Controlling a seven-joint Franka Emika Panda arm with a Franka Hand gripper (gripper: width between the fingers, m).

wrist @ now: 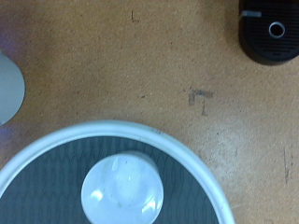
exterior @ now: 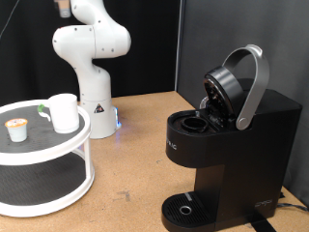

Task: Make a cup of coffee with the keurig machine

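The white cup [exterior: 64, 112] stands upright on the top tier of a round white stand [exterior: 85, 132] at the exterior view's left. From above it shows in the wrist view [wrist: 121, 187], inside the stand's white rim [wrist: 201, 166]. The black keurig machine [exterior: 232, 145] stands at the exterior view's right with its lid [exterior: 224, 85] raised, its silver-grey handle [exterior: 254, 85] up and the pod chamber [exterior: 193, 124] open. Its round drip tray [exterior: 183, 208] is bare; it also shows in the wrist view [wrist: 271, 31]. The gripper is just in view at the exterior view's top left edge.
A small white pod with a tan top [exterior: 16, 128] sits on the stand beside the cup. The white arm's base [exterior: 94, 106] stands behind the stand and shows in the wrist view [wrist: 7, 86]. Bare wooden tabletop [exterior: 135, 155] lies between stand and machine.
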